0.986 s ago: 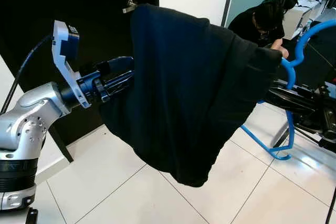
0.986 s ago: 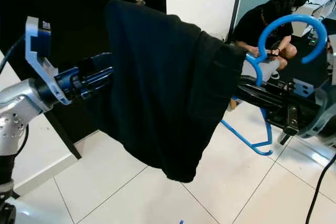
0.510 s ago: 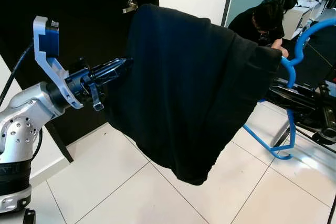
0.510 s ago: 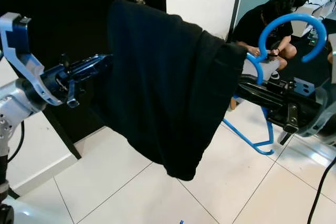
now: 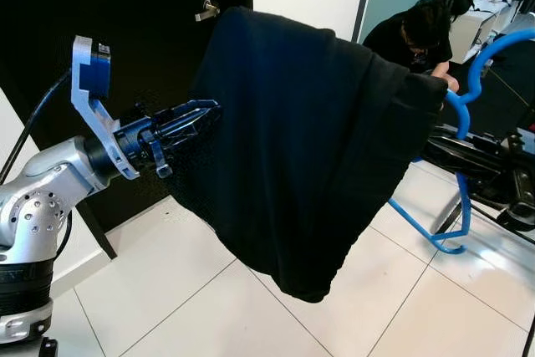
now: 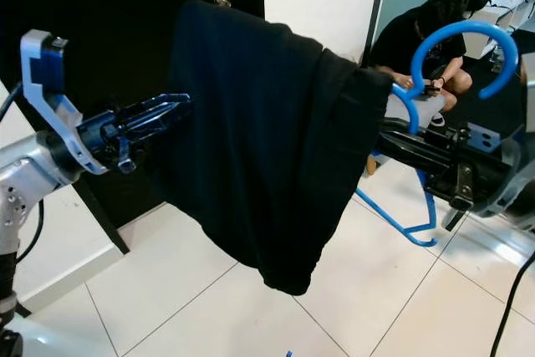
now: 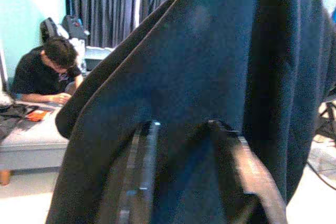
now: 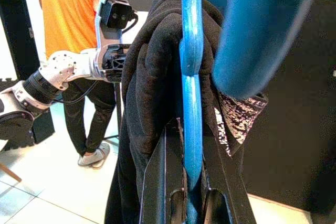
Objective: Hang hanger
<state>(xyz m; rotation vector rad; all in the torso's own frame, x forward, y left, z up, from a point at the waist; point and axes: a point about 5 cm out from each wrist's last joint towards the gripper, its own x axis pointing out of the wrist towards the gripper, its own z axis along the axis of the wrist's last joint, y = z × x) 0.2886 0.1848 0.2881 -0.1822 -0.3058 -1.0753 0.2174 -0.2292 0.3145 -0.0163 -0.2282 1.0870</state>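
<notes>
Right wrist view: right pincer (image 8: pixel 191 182) clamped on blue hanger (image 8: pixel 190 77), held upright, black garment (image 6: pixel 267 140) draped over it. Left pincer (image 7: pixel 184 145), fingers apart, tips just at garment's near edge; contact cannot be told. Judged best: keep hanger level, steady cloth before lifting hook toward a rail, none yet seen. Counted: one hanger, one garment, two pincers, one seated person (image 5: pixel 414 31), one standing person (image 8: pixel 73 9).
</notes>
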